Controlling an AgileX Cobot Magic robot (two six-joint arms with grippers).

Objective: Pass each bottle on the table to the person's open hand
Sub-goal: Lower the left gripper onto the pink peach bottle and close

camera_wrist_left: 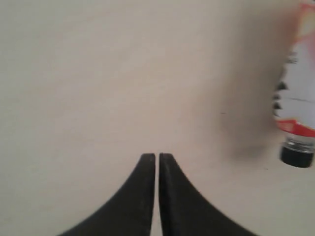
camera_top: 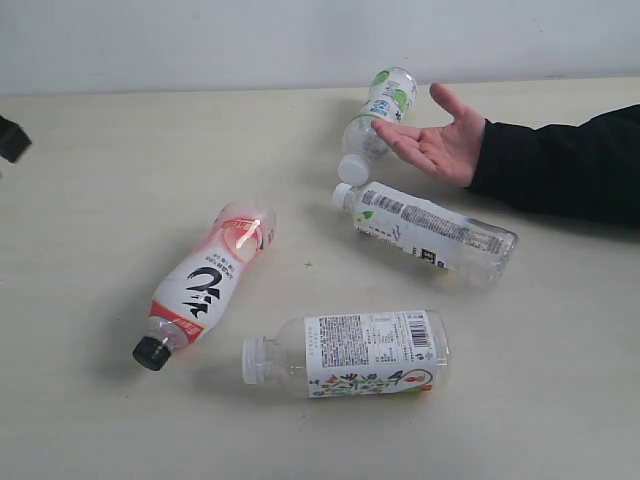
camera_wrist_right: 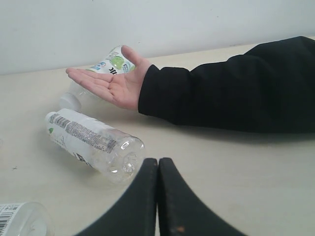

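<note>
Pale beige tabletop, matte, with a few tiny dark specks; plain whitish wall behind its far edge. Four bottles lying on their sides, placed as in the exterior view:
- red-and-white bottle, black cap, at left
- floral bottle at the near edge
- barcode bottle centre-right
- green-white bottle farthest back, partly behind the open hand

Hand palm up, black sleeve entering from the right. Left end effector fingers pressed together over bare tabletop, gripping nothing. Right end effector likewise together, gripping nothing. Dark shape at left edge, possibly an arm part; too cropped to tell.
</note>
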